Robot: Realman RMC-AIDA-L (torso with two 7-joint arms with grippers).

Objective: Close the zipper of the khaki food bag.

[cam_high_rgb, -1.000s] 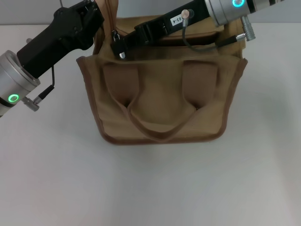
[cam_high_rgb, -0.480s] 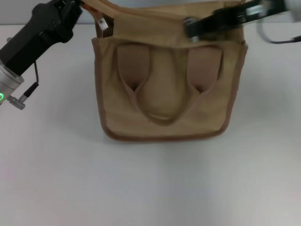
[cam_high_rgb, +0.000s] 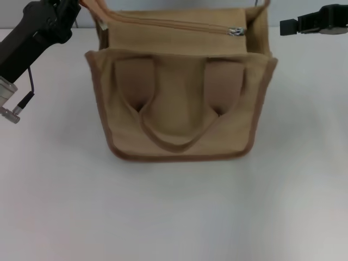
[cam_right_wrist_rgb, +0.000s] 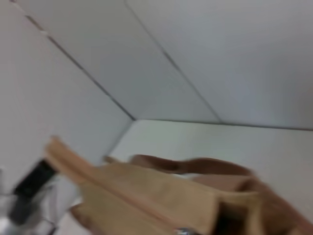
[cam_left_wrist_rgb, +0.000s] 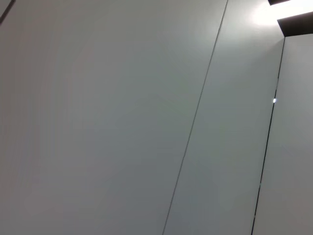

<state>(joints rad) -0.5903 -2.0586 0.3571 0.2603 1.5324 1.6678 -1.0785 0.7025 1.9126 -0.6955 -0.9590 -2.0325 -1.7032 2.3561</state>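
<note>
The khaki food bag [cam_high_rgb: 182, 103] stands upright on the white tabletop [cam_high_rgb: 174, 212]. Its zipper [cam_high_rgb: 174, 23] looks drawn along nearly the whole top, with the pull tab [cam_high_rgb: 236, 31] near the bag's right end. The left gripper [cam_high_rgb: 87, 6] is at the bag's far left top corner, where an orange strap rises; whether it grasps it I cannot tell. The right gripper [cam_high_rgb: 288, 24] is apart from the bag, its state also unclear. To finish well, I would check that the tab sits fully at the end.
</note>
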